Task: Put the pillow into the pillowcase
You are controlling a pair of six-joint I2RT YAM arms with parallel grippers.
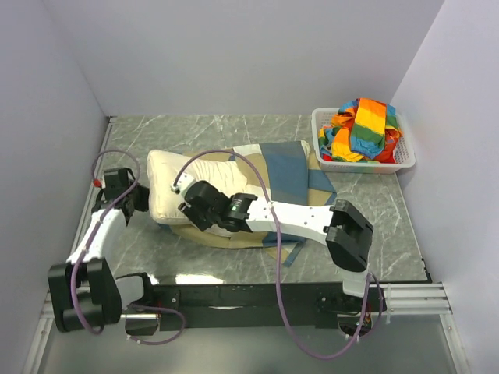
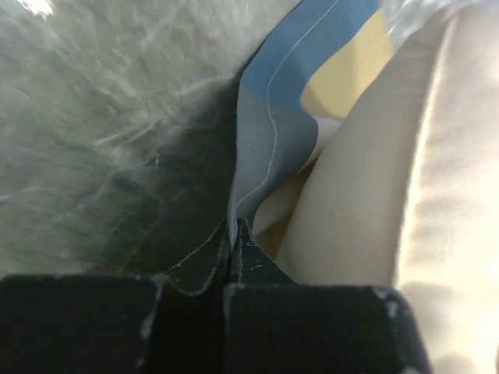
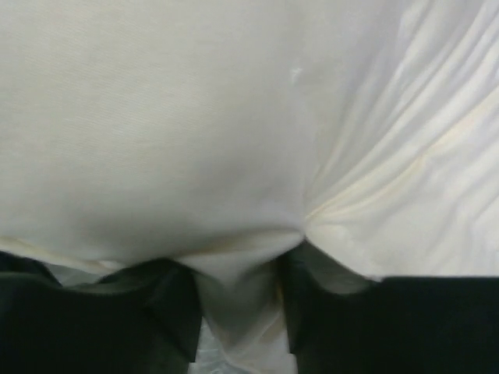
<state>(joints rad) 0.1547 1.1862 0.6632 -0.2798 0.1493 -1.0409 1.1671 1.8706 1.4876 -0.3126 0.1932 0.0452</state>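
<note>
The cream-white pillow (image 1: 168, 181) lies left of centre, its right part against the blue, tan and off-white pillowcase (image 1: 290, 167). Tan case fabric (image 1: 199, 234) shows under the pillow's near edge. My left gripper (image 1: 143, 202) sits at the pillow's near-left corner. In the left wrist view it (image 2: 234, 230) is shut on a thin blue-grey edge of the pillowcase (image 2: 269, 132), with the pillow (image 2: 390, 195) bulging on the right. My right gripper (image 1: 187, 209) reaches over the pillow. In the right wrist view it (image 3: 242, 273) is opening around a fold of the pillow (image 3: 195, 117).
A white basket (image 1: 321, 152) stands at the back right, holding a rainbow-striped cloth (image 1: 362, 131). Grey walls close in the left, back and right sides. The marble table (image 1: 374, 226) ends at a black rail near the arm bases.
</note>
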